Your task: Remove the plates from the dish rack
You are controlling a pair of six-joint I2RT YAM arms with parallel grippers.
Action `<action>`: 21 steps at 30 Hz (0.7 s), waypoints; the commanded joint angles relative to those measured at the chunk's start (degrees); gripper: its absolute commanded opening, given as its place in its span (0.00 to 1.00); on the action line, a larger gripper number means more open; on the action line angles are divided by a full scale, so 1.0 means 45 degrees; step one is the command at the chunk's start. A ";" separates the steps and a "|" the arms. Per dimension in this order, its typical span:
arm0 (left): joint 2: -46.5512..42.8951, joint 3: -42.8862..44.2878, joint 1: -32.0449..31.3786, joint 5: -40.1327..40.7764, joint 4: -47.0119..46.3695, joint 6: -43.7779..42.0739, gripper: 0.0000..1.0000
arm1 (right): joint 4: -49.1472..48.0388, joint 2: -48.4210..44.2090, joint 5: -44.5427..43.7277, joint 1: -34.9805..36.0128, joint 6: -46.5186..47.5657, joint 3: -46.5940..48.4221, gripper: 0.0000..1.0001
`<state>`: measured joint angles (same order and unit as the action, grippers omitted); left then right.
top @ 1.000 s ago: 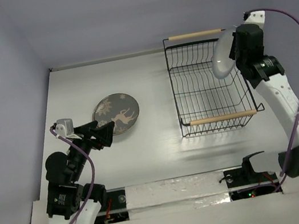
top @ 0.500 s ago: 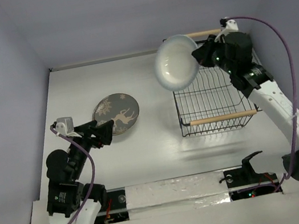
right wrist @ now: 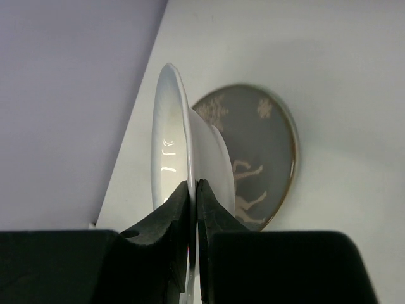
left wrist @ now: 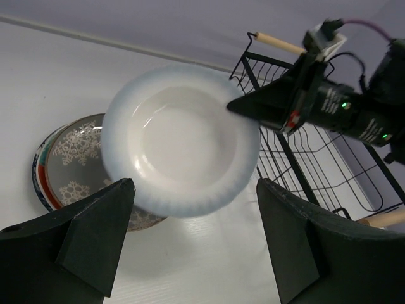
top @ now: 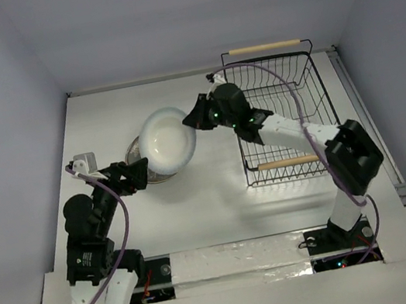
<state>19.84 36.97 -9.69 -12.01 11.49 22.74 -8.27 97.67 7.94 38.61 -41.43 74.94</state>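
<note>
The white plate (left wrist: pixel 182 139) hides most of the stacked plates (left wrist: pixel 73 158); the dish rack (left wrist: pixel 281 44) runs off-frame

**Overhead view.** Even, diffuse light falls from above. The white worktop (top: pixel 221 212) is bright, with a soft shadow and a pale glare patch just in front of the dish rack (top: pixel 263 47). The white plate (top: pixel 169 142) is close to overexposed, so its relief is barely readable. The walls splay outward toward the frame edges, a wide-angle effect.

**Left wrist view.** The white plate is motion-blurred, with small curved highlights on its glossy well. The fingers (left wrist: pixel 88 240) of the left claw (left wrist: pixel 194 187) are matte black, underexposed and slightly soft.

**Right wrist view.** Seen edge-on, the white plate shows short specular streaks. The fingers (right wrist: pixel 158 253) of the right claw (right wrist: pixel 193 185) are out-of-focus near-silhouettes. The patterned plate (right wrist: pixel 259 152) behind reads clearly.
</note>
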 commanded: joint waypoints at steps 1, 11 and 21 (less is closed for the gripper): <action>0.0260 0.0065 0.0258 -0.0123 -0.0404 -0.0151 0.75 | -0.4039 0.0303 0.0324 0.0404 -0.1729 0.1042 0.00; 0.0572 0.0026 0.0611 -0.0339 -0.0521 -0.0151 0.75 | -0.6482 0.2473 0.0131 0.0971 -0.4385 0.0398 0.00; 0.0592 0.0007 0.0728 -0.0436 -0.0560 -0.0171 0.75 | -0.5721 0.3471 -0.0574 0.1107 -0.4387 0.0769 0.00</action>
<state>22.35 36.99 -6.72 -13.15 11.53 22.72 -24.25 114.13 6.24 43.11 -57.47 74.94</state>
